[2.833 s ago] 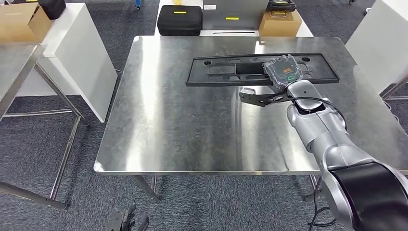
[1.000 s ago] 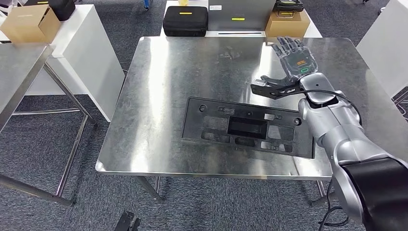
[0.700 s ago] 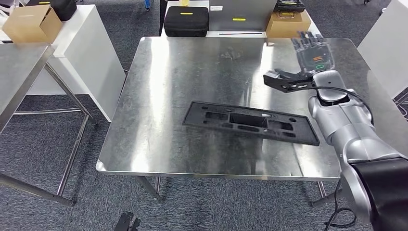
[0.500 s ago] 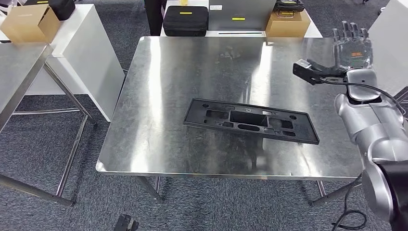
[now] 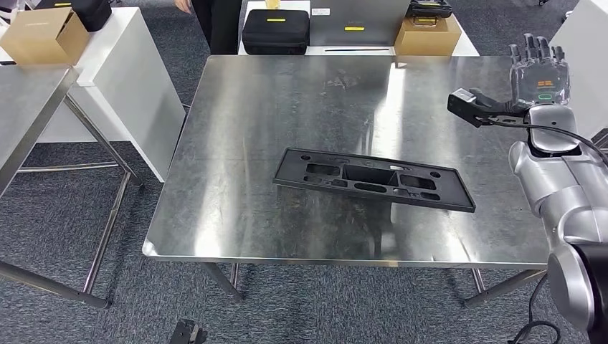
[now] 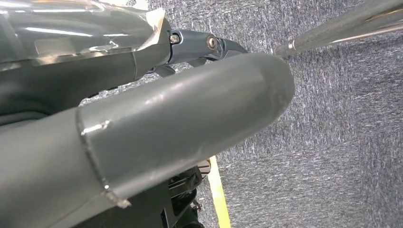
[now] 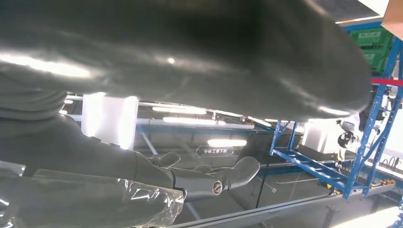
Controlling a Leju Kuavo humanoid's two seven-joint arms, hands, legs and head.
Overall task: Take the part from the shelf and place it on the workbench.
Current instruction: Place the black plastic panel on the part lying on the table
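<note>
Part (image 5: 373, 178) lay flat on the steel surface (image 5: 236, 136), near its front edge

Looked like stiff, light, slick plastic, best pinched through a cutout; right hand (image 5: 536, 75) hung apart beside it, fingers spread, holding nothing, and I couldn't tell what the left hand (image 6: 142, 118) was doing

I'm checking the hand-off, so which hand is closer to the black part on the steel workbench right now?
Right. The right hand is raised, open, past the far right end of the black part on the workbench. The left hand hangs over the carpet floor, away from it.
</note>
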